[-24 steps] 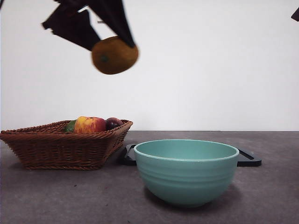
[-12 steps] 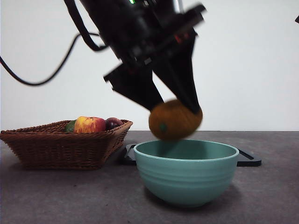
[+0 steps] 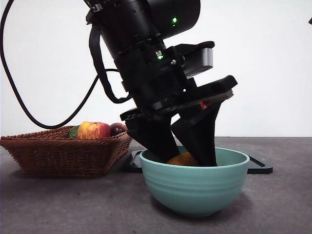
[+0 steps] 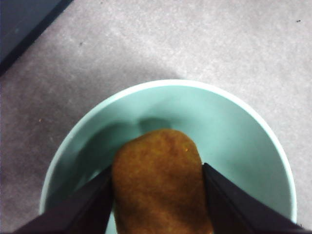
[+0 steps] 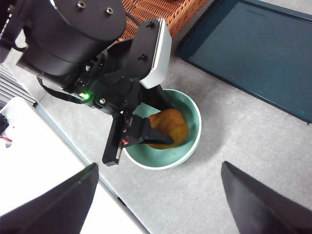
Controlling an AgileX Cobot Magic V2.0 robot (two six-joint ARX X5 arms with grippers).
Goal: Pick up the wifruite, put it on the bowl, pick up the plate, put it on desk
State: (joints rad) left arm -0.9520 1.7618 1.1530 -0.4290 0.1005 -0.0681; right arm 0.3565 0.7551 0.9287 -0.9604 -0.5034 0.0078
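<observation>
The wifruite (image 3: 183, 159), a dull brown oval, sits down inside the mint-green bowl (image 3: 195, 190) with only its top showing over the rim. My left gripper (image 3: 185, 157) reaches into the bowl from above and is shut on it. In the left wrist view both jaws press the wifruite's (image 4: 158, 185) sides over the bowl's (image 4: 243, 131) inner wall. My right gripper (image 5: 160, 165) hangs high above, open and holding nothing, looking down on the bowl (image 5: 192, 141) and wifruite (image 5: 168, 127). A glossy black rectangular tray (image 3: 258, 165) lies flat on the desk (image 3: 73, 204) behind the bowl; nothing else plate-like shows.
A brown wicker basket (image 3: 58, 156) stands to the left of the bowl with a red-and-yellow apple (image 3: 93, 130) and a dark plum (image 3: 118, 128) in it. The left arm's black cable loops over the basket. The right arm shows as a black tip (image 3: 309, 20) at the top right corner.
The left gripper has come down and to the right with the wifruite, from high at the upper left to inside the bowl. Bowl, basket and tray have not moved.
</observation>
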